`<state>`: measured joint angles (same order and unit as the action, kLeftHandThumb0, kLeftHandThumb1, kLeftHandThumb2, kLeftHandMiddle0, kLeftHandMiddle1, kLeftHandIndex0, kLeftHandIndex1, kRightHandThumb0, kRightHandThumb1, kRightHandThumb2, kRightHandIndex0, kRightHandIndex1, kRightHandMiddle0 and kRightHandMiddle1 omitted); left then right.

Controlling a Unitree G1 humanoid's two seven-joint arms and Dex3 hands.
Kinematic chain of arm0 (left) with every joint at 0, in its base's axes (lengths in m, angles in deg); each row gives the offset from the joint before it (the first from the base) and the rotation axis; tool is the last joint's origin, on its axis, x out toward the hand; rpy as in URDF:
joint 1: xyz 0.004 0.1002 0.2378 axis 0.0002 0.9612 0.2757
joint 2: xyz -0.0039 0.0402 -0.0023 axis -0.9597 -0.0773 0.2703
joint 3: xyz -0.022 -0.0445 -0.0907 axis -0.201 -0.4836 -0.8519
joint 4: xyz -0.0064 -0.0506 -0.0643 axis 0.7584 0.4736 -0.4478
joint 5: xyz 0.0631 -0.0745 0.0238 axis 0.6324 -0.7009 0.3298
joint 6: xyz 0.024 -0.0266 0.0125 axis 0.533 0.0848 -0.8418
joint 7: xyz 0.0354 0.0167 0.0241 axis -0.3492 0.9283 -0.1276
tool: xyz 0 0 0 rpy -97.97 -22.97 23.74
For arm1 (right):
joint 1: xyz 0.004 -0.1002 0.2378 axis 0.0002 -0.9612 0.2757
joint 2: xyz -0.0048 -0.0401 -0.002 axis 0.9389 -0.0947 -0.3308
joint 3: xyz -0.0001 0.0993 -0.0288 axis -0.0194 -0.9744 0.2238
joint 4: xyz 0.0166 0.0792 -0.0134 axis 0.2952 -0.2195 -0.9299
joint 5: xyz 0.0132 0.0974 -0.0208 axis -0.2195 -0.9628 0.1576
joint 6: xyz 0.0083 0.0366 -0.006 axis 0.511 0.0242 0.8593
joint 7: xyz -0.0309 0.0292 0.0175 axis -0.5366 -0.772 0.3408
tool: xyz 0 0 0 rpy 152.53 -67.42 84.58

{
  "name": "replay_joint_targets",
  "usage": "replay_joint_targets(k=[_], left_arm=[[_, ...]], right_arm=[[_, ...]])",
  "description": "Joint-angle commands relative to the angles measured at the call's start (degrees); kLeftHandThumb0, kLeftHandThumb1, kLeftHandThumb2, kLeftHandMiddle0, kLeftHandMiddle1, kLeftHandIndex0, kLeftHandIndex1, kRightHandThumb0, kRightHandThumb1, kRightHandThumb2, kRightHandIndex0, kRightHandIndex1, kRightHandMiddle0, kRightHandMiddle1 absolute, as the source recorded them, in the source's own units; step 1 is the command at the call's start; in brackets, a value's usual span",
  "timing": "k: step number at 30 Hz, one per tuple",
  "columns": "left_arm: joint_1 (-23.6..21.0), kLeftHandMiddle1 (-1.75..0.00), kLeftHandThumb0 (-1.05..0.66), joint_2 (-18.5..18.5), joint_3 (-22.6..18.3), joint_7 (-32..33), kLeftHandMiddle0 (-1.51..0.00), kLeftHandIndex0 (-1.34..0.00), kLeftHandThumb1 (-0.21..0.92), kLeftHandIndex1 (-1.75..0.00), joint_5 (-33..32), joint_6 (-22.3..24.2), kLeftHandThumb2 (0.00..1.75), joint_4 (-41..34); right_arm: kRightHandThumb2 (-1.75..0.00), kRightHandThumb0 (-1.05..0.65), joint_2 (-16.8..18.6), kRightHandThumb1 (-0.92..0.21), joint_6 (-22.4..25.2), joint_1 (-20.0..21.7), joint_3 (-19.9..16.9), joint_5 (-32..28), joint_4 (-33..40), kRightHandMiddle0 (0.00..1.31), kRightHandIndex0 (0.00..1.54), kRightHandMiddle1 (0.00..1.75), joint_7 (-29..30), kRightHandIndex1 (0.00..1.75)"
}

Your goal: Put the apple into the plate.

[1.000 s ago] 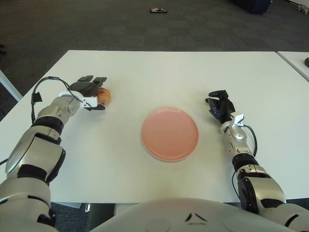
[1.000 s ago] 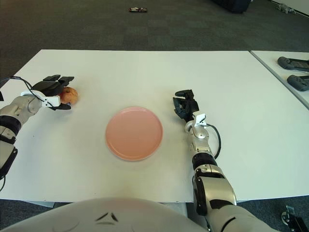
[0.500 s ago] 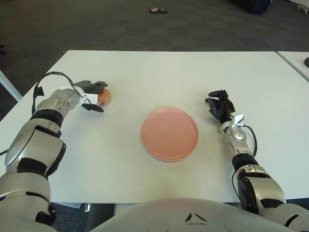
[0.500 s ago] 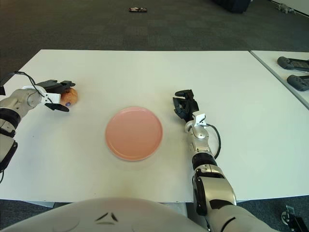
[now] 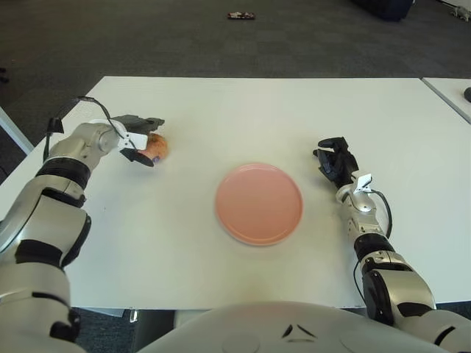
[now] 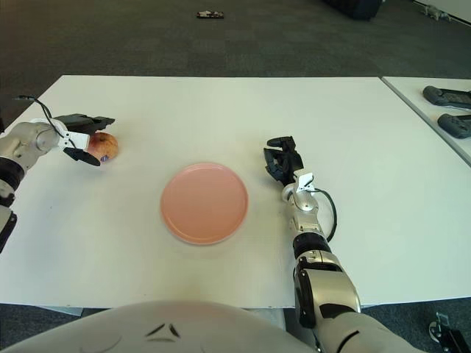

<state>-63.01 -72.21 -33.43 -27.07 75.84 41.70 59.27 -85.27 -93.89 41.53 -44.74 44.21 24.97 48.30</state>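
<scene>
A reddish-yellow apple (image 5: 157,147) sits on the white table (image 5: 243,110) at the left, well apart from the empty pink plate (image 5: 259,204) in the middle. My left hand (image 5: 149,141) reaches it from the left. Its upper fingers (image 5: 144,121) lie behind the apple, and the thumb (image 5: 140,157) lies in front, spread around it without closing. My right hand (image 5: 335,160) shows just right of the plate, fingers relaxed and holding nothing.
A second white table (image 6: 434,110) stands at the right with two black controllers (image 6: 447,95) on it. A small dark object (image 5: 241,15) lies on the carpet far behind. The table's left edge runs close to my left arm.
My left hand has turned slightly, still straddling the apple from the side. The apple, plate and right hand stayed put.
</scene>
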Motion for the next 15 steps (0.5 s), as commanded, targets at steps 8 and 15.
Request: replay_joint_targets(k=[8, 15], left_arm=[[0.8, 0.0, -0.99, -1.2, -0.1, -2.2, 0.0, 0.0, 0.66, 0.0, 0.7, 0.5, 0.16, -4.6], [-0.4, 0.0, -0.93, -0.8, 0.4, -3.5, 0.0, 0.0, 0.63, 0.0, 1.6, 1.9, 0.16, -4.3]], right_arm=[[-0.47, -0.35, 0.5, -0.92, 3.1, -3.0, 0.0, 0.4, -2.7, 0.25, 0.34, 1.69, 0.1, 1.23], [-0.47, -0.35, 0.5, -0.92, 3.1, -2.9, 0.0, 0.5, -2.9, 0.25, 0.34, 1.69, 0.1, 1.23]])
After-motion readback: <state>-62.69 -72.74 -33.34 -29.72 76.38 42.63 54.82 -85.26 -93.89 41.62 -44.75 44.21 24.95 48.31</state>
